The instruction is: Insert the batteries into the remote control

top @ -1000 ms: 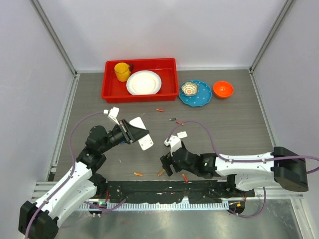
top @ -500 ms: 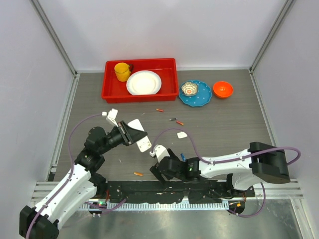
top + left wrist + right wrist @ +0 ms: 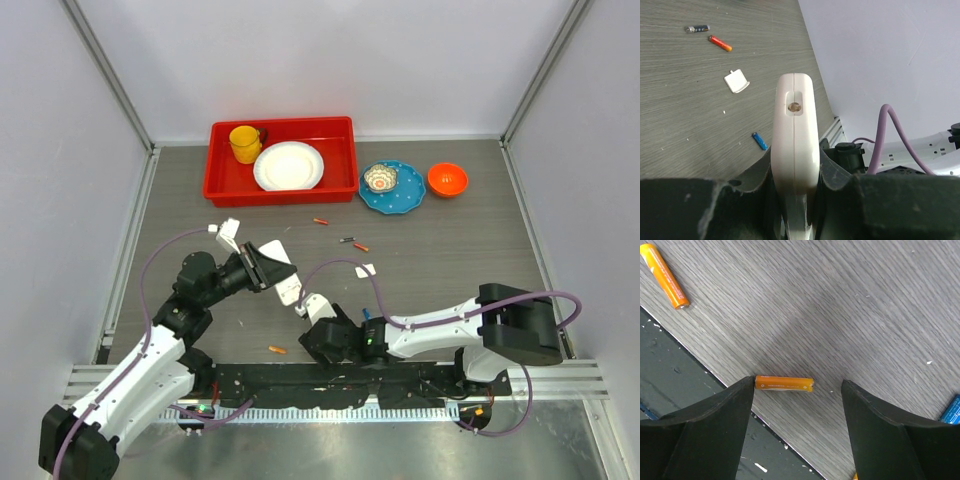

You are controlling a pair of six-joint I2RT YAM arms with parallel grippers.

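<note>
My left gripper (image 3: 794, 170) is shut on the white remote control (image 3: 795, 130), held broad face up above the table; in the top view the remote control (image 3: 285, 283) sticks out of that gripper (image 3: 262, 268). My right gripper (image 3: 797, 387) is open, low over the table's front edge. An orange battery (image 3: 784, 384) lies between its fingers, one end against the left finger (image 3: 715, 420). Another orange battery (image 3: 664, 276) lies further left, and a blue battery (image 3: 952, 411) shows at the right edge. In the left wrist view a dark battery (image 3: 696, 29), an orange-red battery (image 3: 720, 43) and a blue battery (image 3: 759, 141) lie loose.
A small white cover (image 3: 366, 270) lies mid-table. At the back stand a red tray (image 3: 222, 185) holding a yellow mug (image 3: 245, 143) and a white plate (image 3: 288, 166), a blue plate (image 3: 405, 200) with a small bowl (image 3: 381, 179), and an orange bowl (image 3: 447, 179). A black rail (image 3: 670, 390) borders the front edge.
My right arm has swung left along the front edge and lowered over an orange battery. The left gripper has kept hold of the remote, shifting only slightly.
</note>
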